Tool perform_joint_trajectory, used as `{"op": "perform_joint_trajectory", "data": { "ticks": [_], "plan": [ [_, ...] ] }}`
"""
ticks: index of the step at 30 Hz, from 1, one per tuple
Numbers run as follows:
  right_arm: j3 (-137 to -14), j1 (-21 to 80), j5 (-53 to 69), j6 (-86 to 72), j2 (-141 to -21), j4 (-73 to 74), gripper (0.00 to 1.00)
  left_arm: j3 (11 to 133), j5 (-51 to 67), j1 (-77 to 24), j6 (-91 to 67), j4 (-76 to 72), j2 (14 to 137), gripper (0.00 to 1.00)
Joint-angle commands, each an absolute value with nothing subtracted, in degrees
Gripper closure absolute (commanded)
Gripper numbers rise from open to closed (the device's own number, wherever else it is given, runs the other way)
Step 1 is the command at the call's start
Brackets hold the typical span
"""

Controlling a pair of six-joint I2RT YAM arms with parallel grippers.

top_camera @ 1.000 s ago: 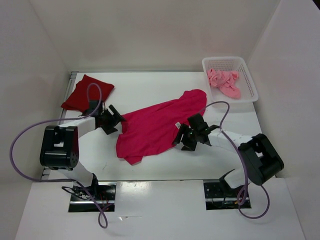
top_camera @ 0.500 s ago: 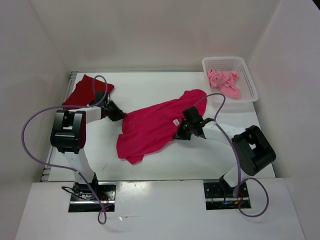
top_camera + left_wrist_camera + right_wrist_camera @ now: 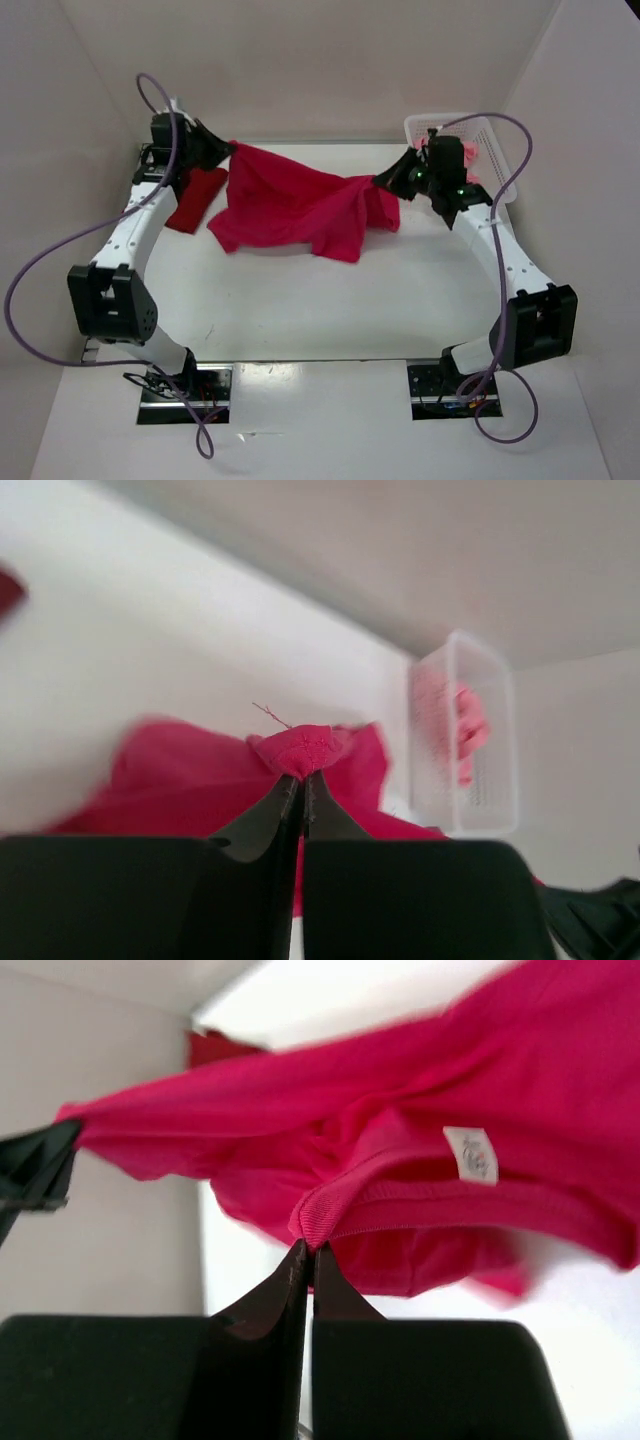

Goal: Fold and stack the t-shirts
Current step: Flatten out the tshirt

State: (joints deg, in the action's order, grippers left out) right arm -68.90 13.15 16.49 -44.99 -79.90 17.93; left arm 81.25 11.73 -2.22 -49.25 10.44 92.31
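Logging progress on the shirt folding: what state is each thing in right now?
magenta shirt: unfolded, stretched between both grippers, middle sagging.
dark red shirt: lying on the table at the left, looks folded, partly hidden.
salmon shirt: crumpled in the basket.
basket: upright, holding the salmon shirt.
left gripper: shut on the magenta shirt's edge.
right gripper: shut on the magenta shirt's ribbed edge.

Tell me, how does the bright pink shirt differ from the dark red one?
The bright pink shirt hangs stretched between the left gripper and the right gripper; the dark red shirt lies loose on the table. The bright pink shirt is spread wide; the dark red shirt is a compact bundle. Both are plain cloth.
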Motion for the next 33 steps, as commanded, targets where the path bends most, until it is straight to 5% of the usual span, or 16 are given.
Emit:
{"op": "perform_joint_trajectory", "data": {
  "ticks": [1,7,17,27,33],
  "plan": [
    [-78.8,9.4,25.3,-43.0,-82.9,17.8,1.00,87.5,7.6,-1.1,-46.1,14.5,86.0,1.00],
    [-97.0,7.7,34.6,-43.3,-83.7,19.6,1.00,94.4,2.6,-0.4,-41.8,20.4,78.9,1.00],
    [-81.9,9.1,40.1,-39.8,-65.1,26.5,1.00,97.5,-2.3,-0.4,-35.2,25.8,75.4,1.00],
    [-56.7,3.7,29.2,-37.8,-75.5,18.1,1.00,93.2,4.9,-0.4,-33.9,17.1,102.5,0.94],
    [-64.1,3.2,24.8,-38.3,-92.4,13.8,1.00,107.5,5.7,-1.9,-33.8,20.4,117.2,0.90]
  ]
}}
